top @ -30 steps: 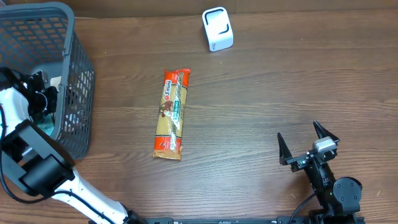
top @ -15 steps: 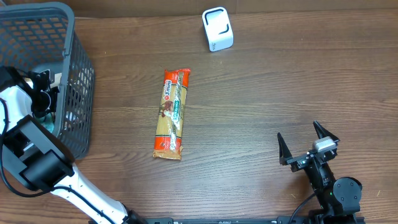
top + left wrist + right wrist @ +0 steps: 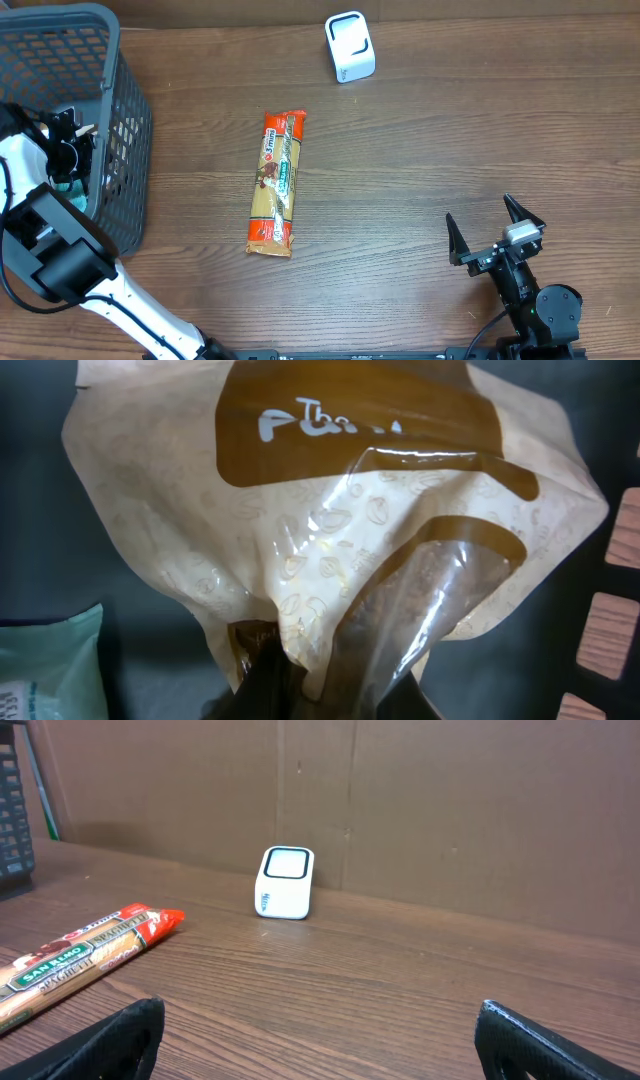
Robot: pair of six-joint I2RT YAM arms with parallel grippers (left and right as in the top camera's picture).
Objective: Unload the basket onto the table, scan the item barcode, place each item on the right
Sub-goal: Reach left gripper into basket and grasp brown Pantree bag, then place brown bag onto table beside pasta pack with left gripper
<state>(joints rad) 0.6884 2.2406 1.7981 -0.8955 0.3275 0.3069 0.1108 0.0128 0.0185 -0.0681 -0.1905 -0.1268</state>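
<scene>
A crinkled beige and brown plastic bag with a clear window fills the left wrist view. It lies inside the grey basket, and my left gripper is shut on its lower edge, with film bunched between the dark fingers. From overhead the left gripper is down in the basket and the bag is mostly hidden. The white cube scanner stands at the far middle of the table, also seen ahead as the scanner from the right wrist. My right gripper rests open at the near right, holding nothing.
A long orange spaghetti pack lies on the wooden table between basket and scanner. A teal packet sits beside the bag in the basket. The basket wall rises just right of the bag.
The left gripper has gone from wide open to shut on the bag's edge and has shifted slightly inside the basket. The right arm, pack and scanner have not moved.
</scene>
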